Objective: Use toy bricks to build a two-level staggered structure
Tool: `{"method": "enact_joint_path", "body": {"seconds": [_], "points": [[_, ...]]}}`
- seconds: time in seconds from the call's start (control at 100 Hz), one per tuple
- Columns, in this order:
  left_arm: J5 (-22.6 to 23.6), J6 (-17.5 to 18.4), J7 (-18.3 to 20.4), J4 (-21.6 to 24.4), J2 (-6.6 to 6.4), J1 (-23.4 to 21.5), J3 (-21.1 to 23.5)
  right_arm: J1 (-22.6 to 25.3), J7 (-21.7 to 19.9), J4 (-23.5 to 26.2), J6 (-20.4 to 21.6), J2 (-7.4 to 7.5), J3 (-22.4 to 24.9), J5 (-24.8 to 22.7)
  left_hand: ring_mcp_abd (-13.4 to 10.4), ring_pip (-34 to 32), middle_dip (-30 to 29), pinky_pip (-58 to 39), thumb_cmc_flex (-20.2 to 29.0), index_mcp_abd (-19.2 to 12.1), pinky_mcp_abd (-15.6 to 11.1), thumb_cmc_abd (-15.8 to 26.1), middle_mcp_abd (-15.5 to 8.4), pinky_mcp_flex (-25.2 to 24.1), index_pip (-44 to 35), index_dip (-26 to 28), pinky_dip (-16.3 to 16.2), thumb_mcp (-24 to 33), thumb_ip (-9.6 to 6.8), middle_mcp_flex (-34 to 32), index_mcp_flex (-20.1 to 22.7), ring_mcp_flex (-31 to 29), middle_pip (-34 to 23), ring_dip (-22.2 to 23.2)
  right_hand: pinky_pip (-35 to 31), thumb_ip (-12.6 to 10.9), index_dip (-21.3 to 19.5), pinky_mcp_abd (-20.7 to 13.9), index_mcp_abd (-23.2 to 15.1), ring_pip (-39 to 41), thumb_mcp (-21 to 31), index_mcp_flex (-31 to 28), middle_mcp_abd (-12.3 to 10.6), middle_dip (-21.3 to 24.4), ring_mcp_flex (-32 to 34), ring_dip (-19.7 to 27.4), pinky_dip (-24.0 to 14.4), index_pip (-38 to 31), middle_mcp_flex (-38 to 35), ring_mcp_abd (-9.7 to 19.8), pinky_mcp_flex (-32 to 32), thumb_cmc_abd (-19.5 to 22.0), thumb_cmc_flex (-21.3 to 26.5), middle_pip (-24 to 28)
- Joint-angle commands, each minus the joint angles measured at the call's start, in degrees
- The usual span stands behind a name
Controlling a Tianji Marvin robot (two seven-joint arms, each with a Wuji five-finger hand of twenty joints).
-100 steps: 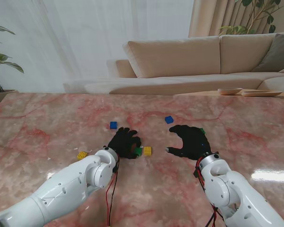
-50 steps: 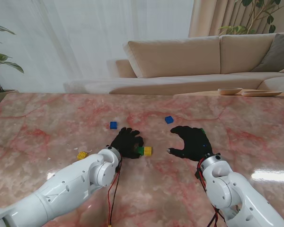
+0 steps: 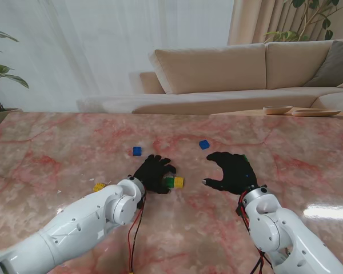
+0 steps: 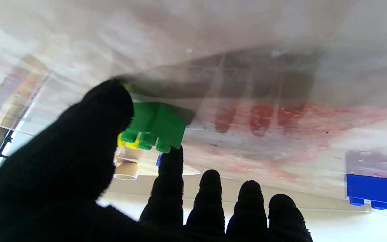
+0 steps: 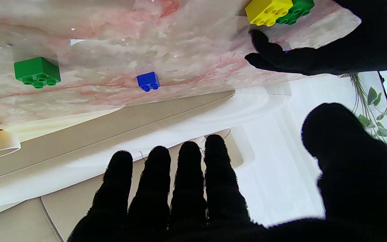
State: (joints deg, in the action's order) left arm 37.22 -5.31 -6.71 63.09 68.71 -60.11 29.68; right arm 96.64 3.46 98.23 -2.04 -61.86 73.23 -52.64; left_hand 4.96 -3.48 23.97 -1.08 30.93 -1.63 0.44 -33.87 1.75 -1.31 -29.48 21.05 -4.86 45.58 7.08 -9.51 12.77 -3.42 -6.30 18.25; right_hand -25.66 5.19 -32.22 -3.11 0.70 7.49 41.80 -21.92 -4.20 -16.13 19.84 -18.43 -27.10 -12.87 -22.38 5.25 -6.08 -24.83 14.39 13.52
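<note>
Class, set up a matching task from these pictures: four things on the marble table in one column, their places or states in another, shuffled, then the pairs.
Things:
1. green brick
2. lone yellow brick
3. left robot hand
4. right robot hand

Places or states:
A. open, holding nothing
B. apart, left of the left forearm
C. at the left fingertips, touching another yellow brick
D. fingers at the green brick

Pairs: 1-C, 2-B, 3-D, 4-A

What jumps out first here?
The left hand in its black glove, mid-table, thumb and index finger on a green brick that sits against a yellow brick. To its right the right hand hovers open, holding nothing. Blue bricks lie farther from me.
</note>
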Motion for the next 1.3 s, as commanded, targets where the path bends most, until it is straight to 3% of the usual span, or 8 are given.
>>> {"method": "enact_joint_path", "body": {"seconds": [0.0,0.27,0.3,0.37,0.4,0.57,0.82,1.29], "points": [[0.49,0.44,-0.07,1.43,-0.6,-1.47,1.28,0.46,-0.68,0.0,-0.27,-0.06,0.2,0.11,-0.24,2.35,-0.07,2.21,-3.58,2.85,-0.59,-2.07,-0.12,-0.3,7.93,-5.47,1.89,-1.67,0.71,2.43,-3.28,1.63,2.12,-1.5,-0.29,-0.94,0.64,-1.59,-0.56,-0.85,0.6,-0.24,0.46,0.26,-2.38,1.18,1.21,-0.4,-0.26,0.0,0.72,0.01,-0.83,-0.36],[5.32,3.98,-1.41,12.36,-3.23,-9.18,12.12,0.5,-1.28,0.78,-0.59,0.04,0.71,-0.69,-2.27,2.46,-2.54,0.16,-6.71,4.35,-2.11,0.86,-1.31,0.03,13.8,-9.87,-1.89,-8.99,0.25,1.76,-0.32,1.32,2.45,-3.11,-0.28,-0.98,0.65,-1.59,-0.55,-0.65,0.16,-0.17,0.42,0.3,-1.75,1.09,1.22,-0.38,0.03,-0.17,0.58,0.14,-1.01,-0.31],[5.1,4.88,-1.13,13.67,-3.46,-10.26,13.8,0.55,-1.46,0.91,-0.61,0.07,0.85,-0.78,-1.88,1.59,-3.32,-2.0,-6.53,4.06,-1.52,2.83,-1.3,-0.63,14.69,-10.32,-5.97,-12.66,-0.47,1.4,0.36,1.52,1.46,-1.58,-0.28,-0.97,0.65,-1.57,-0.56,-0.57,0.05,-0.18,0.36,0.32,-1.49,1.06,1.23,-0.39,0.07,-0.24,0.55,0.2,-1.16,-0.34],[3.09,6.94,0.85,16.32,-3.85,-12.68,17.52,0.73,-1.85,1.29,-0.64,0.14,1.3,-1.18,1.01,-1.06,-6.82,-15.61,-4.84,2.33,3.49,7.68,-1.52,-0.75,16.53,-11.19,-26.45,-22.71,-2.42,1.15,0.26,0.09,1.54,3.83,-0.27,-1.0,0.67,-1.57,-0.62,-0.51,-0.23,-0.1,0.32,0.46,-0.97,1.06,1.28,-0.34,0.14,-0.3,0.33,0.38,-1.52,-0.51],[1.56,7.95,1.63,17.19,-3.93,-13.63,19.08,0.81,-2.01,1.43,-0.59,0.18,1.55,-1.4,0.94,-1.71,-7.71,-18.55,-4.0,2.84,3.62,9.46,-1.49,0.28,17.2,-11.56,-28.62,-26.45,-3.15,0.95,0.3,-0.62,1.33,3.78,-0.21,-1.03,0.69,-1.59,-0.62,-0.62,-0.4,-0.02,0.34,0.55,-0.87,1.14,1.34,-0.3,0.23,0.0,0.26,0.64,-1.87,-0.65],[-0.99,11.82,5.07,21.62,-4.91,-18.19,26.08,1.12,-3.49,1.9,0.03,0.38,3.18,-1.75,-1.46,-4.99,-11.76,-36.53,-0.66,6.87,-1.43,17.37,-0.16,-0.21,18.64,-12.17,-15.74,-43.36,-6.11,-1.45,4.07,-5.41,-4.39,2.03,0.58,-1.79,1.05,-2.54,-0.7,-2.21,-1.77,0.36,0.25,1.98,0.34,2.98,2.53,0.36,0.11,0.26,-0.92,1.29,-4.02,-2.3],[-4.25,14.1,9.02,26.3,-5.75,-23.47,32.82,1.84,-5.43,2.28,2.99,0.68,6.6,-1.65,-2.67,-5.53,-11.81,-39.19,-5.19,7.87,-3.86,24.73,0.63,0.3,18.69,-12.29,-15.92,-44.1,-8.05,-3.58,8.45,-7.6,-6.61,1.53,1.18,-3.03,2.29,-3.48,-1.75,-3.09,-2.07,0.58,0.14,4.77,2.33,5.56,5.37,1.94,-0.92,0.24,-3.56,4.85,-10.39,-4.54],[-5.55,15.31,9.03,31.27,-5.88,-30.02,38.68,1.21,-6.73,1.48,4.42,0.96,9.38,-2.35,-2.73,-5.36,-12.15,-39.58,-5.65,7.52,-3.66,26.52,0.76,0.18,19.17,-12.37,-15.79,-44.02,-9.25,-5.46,10.52,-8.66,-6.23,1.22,-1.29,-3.53,2.53,-2.21,-2.13,-1.73,-1.35,0.16,-0.17,4.96,5.3,5.17,5.92,2.16,-2.58,0.01,-5.11,4.31,-10.69,-4.35]]}}
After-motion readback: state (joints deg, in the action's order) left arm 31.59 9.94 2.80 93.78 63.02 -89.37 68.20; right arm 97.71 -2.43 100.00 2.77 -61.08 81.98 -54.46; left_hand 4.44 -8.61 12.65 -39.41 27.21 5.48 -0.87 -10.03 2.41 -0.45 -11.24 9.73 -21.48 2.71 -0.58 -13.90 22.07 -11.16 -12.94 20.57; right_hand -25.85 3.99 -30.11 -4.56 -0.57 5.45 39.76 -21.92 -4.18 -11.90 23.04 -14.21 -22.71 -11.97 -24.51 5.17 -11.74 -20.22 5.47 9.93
